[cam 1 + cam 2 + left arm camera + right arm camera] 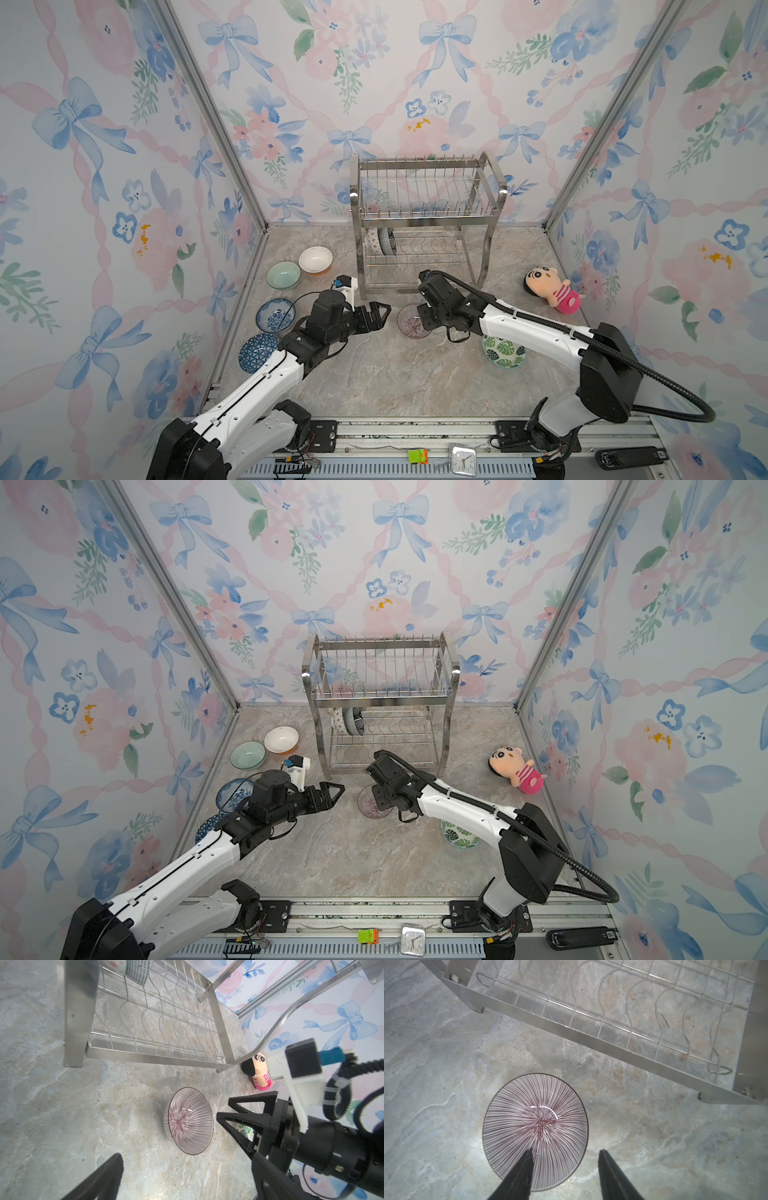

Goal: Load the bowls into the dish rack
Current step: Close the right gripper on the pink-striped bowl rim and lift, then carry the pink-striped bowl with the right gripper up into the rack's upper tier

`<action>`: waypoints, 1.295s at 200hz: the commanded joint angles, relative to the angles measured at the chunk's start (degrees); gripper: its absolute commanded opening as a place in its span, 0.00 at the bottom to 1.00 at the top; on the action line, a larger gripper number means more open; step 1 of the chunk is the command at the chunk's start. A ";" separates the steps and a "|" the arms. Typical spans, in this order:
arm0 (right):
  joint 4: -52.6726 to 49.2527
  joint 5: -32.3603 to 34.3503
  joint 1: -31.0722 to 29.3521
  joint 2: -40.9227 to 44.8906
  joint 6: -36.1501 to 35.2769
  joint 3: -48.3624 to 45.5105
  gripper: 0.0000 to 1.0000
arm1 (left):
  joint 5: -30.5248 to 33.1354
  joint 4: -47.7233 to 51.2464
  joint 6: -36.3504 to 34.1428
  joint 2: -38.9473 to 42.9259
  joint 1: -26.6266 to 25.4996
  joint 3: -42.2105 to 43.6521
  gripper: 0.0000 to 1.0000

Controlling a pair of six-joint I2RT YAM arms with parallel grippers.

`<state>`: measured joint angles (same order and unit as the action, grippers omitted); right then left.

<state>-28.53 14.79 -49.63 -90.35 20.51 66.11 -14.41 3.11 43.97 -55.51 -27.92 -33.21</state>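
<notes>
While the pink-striped bowl sits upright on the counter, just in front of the dish rack, the right gripper hangs over its near rim. Its jaws are about half parted and hold nothing. In the right wrist view one finger lies over the bowl's inside and the other outside its wall, so the rim runs between them. I cannot tell whether either finger touches the glaze. The left gripper is spread fully wide and empty, near the same bowl on its opposite side.

At the left end of the rack's lower tier, two bowls stand on edge. The green leaf bowl lies on the counter partly under the right forearm, and the orange-and-white bowl waits with others along the left wall.

The likeliest trouble is the pinch itself. A narrow grip on a glazed rim gives little hold, so the bowl may swing or slip out once it is lifted. If one finger meets the wall before the other, the bowl could skid toward the rack's front rail instead of being caught. The lower tier is low and the upper tier overhangs it, so a tilted bowl could strike the rail or the wires. It could also knock the two bowls already standing there. The two grippers are close together, and a careless lift could bring them into contact.
</notes>
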 commanded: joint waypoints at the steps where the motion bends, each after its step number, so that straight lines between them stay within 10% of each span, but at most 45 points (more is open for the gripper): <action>1: -1.04 0.66 -2.57 -1.33 -0.68 2.47 0.55 | -3.01 0.44 -0.28 1.28 1.98 1.68 0.98; 73: 1.31 -3.93 -8.80 -14.06 1.15 9.36 0.52 | -10.01 0.35 1.42 3.79 9.39 5.61 0.98; 160: 0.21 -1.68 -8.62 -19.34 0.80 9.89 0.25 | -11.67 -0.14 2.20 5.49 11.31 8.11 0.98; 259: 5.84 -5.37 -6.69 -8.19 -0.83 5.12 0.01 | -12.57 -0.15 1.00 5.91 11.15 5.32 0.98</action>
<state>-25.96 12.69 -57.60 -104.90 20.71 73.28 -25.69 3.33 45.71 -50.57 -17.06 -25.80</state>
